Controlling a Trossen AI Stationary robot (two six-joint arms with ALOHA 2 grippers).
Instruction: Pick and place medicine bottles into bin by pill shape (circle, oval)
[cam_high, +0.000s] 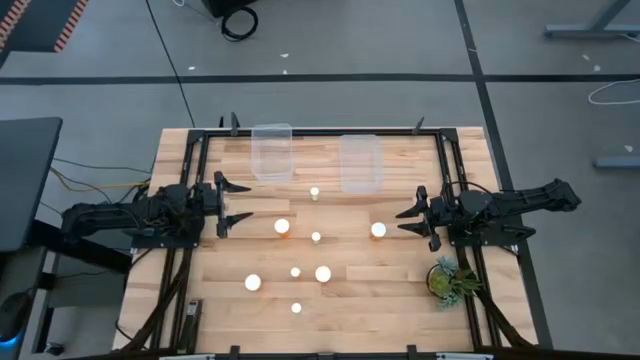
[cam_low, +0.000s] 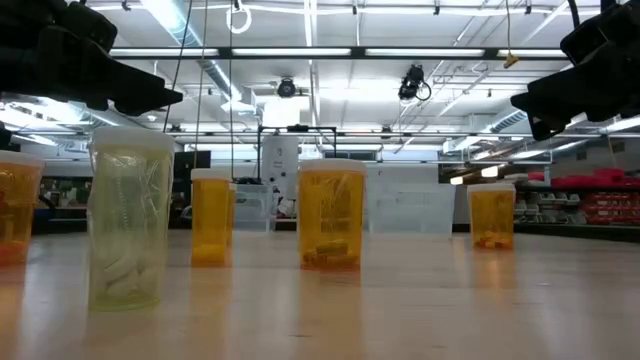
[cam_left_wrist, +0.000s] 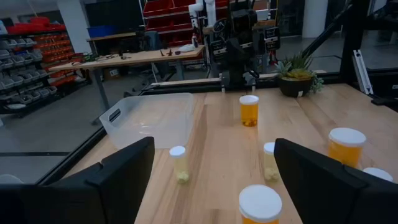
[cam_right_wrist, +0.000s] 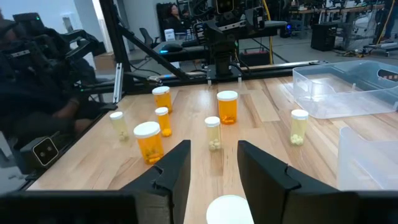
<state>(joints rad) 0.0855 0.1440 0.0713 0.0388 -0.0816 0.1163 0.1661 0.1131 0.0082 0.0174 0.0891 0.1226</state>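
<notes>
Right end effector (cam_high: 406, 222) — fingers spread, holding nothing — hovers above the bench (cam_high: 400, 300). Landmark: the wide-capped bottle (cam_high: 378, 230), upright, long axis vertical, just beside the fingertips toward bench centre; its white cap sits right under the wrist camera. Judgement: right arm is much the nearer. Past it, the remaining bottles (cam_high: 316, 237) scatter across mid-bench. Left end effector (cam_high: 232, 204), also spread, waits well apart. Two clear bins (cam_high: 272, 152) lie farthest, at the bench's far edge.

— Where's open counter (cam_high: 400, 290)?
— Wide gaps lie between the scattered pill bottles (cam_high: 283, 227).
— Obstacles?
— Two clear bins (cam_high: 272, 152) along the far edge, and a potted plant (cam_high: 447, 279) near the right claw (cam_high: 404, 221).
</notes>
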